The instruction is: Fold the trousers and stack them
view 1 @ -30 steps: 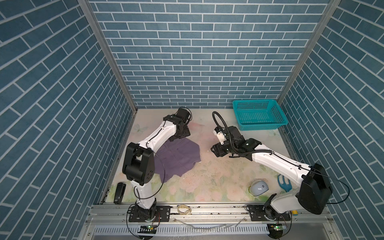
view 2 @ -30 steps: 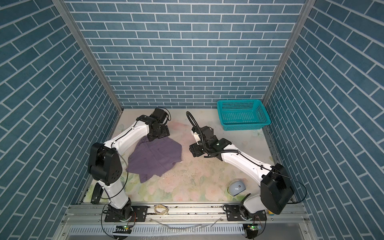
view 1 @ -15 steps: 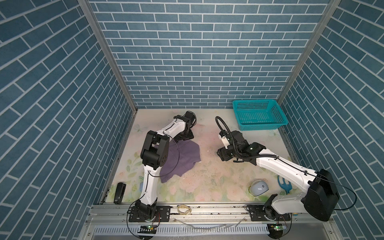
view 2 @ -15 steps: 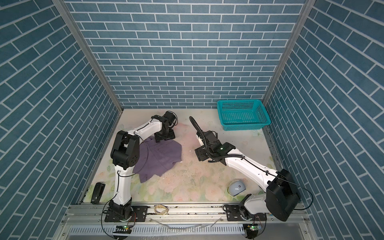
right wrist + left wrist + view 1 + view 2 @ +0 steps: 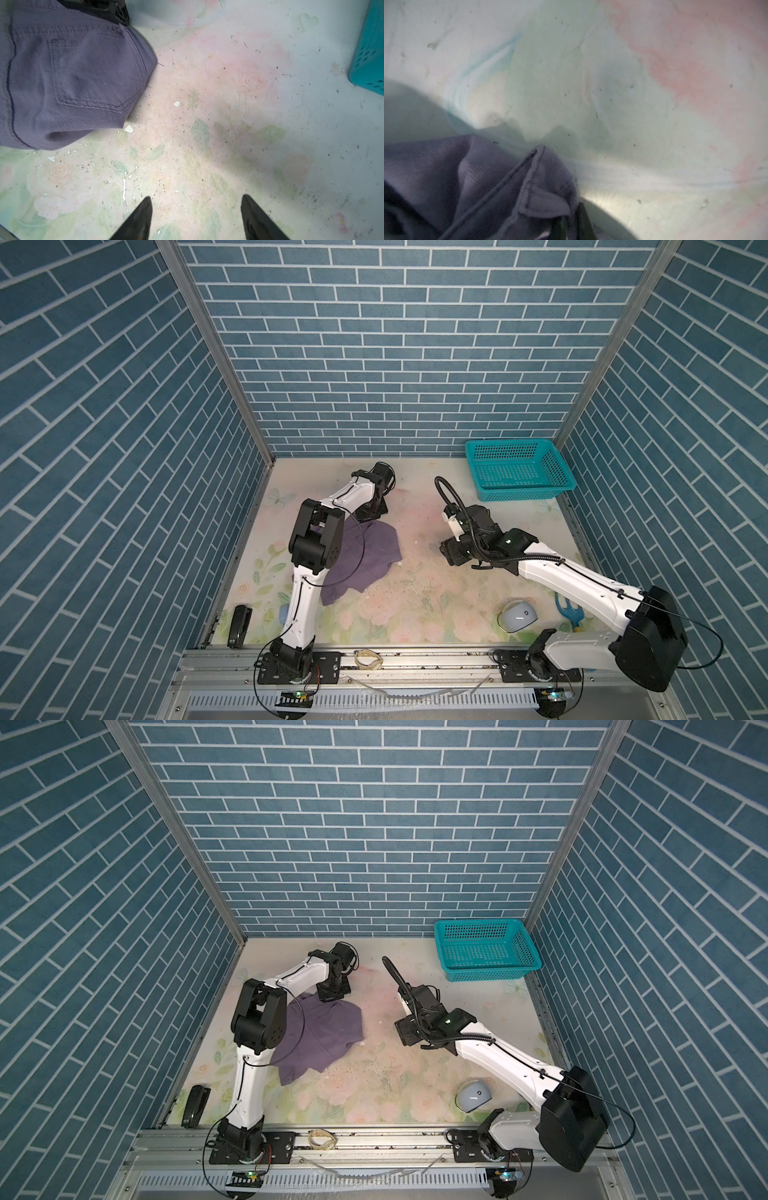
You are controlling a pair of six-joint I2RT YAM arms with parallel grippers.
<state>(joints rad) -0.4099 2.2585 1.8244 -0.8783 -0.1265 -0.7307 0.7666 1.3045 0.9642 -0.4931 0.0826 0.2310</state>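
The dusty-purple trousers point(image 5: 368, 556) point(image 5: 328, 1029) lie bunched on the floral mat, left of centre in both top views. My left gripper point(image 5: 371, 515) point(image 5: 332, 994) is down at their far edge. In the left wrist view its fingers point(image 5: 572, 223) are shut on a seamed fold of the trousers point(image 5: 488, 176). My right gripper point(image 5: 452, 552) point(image 5: 405, 1034) hangs open over bare mat to the right of the trousers, apart from them. Nothing is between its fingertips point(image 5: 195, 199). A back pocket of the trousers point(image 5: 83, 72) shows in the right wrist view.
A teal perforated basket point(image 5: 523, 489) point(image 5: 490, 971) point(image 5: 369, 52) stands at the back right. Near the front edge lie a black stapler point(image 5: 240, 624), a grey rounded mouse-like object point(image 5: 517, 616) and a blue hand tool point(image 5: 569, 612). Brick-pattern walls close three sides.
My left gripper has gone from open to shut on the trousers' far edge, and its elbow has swung inward. My right gripper has drawn back to the right, away from the trousers.
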